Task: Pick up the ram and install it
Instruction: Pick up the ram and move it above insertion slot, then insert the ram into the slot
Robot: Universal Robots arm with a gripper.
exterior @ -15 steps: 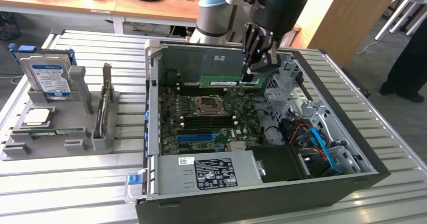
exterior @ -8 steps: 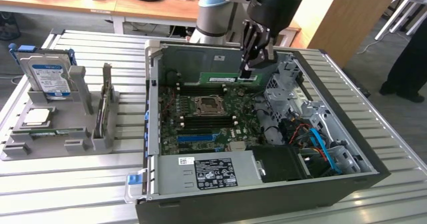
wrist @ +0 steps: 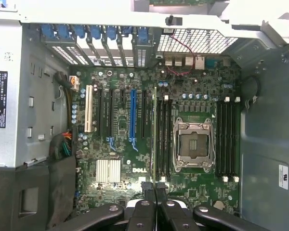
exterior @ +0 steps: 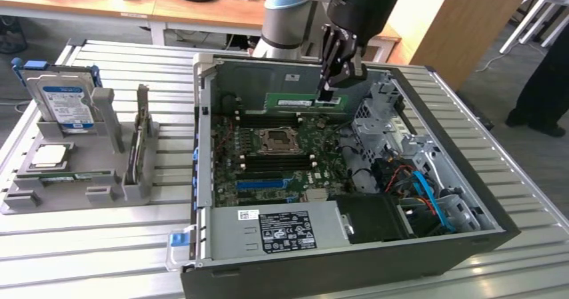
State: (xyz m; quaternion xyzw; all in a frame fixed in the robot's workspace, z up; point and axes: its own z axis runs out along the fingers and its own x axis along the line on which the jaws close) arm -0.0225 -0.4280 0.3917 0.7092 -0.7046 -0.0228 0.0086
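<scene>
The ram (exterior: 296, 102) is a narrow green stick that hangs level over the open computer case (exterior: 462, 199), above the far part of the motherboard (exterior: 258, 169). My gripper (exterior: 328, 96) is shut on its end at the exterior view's right. In the wrist view the ram (wrist: 154, 134) shows edge-on as a thin line running out from between my fingertips (wrist: 147, 190). It lies along the black memory slots (wrist: 164, 134) beside the processor socket (wrist: 193, 144), still above them.
A grey holder (exterior: 53, 196) at the exterior view's left carries a blue-labelled hard drive (exterior: 64, 102), a dark expansion card (exterior: 140, 136) and a processor (exterior: 49, 156). The power supply (exterior: 280, 229) fills the case's near corner. A person's dark leg (exterior: 544, 79) stands at the right edge.
</scene>
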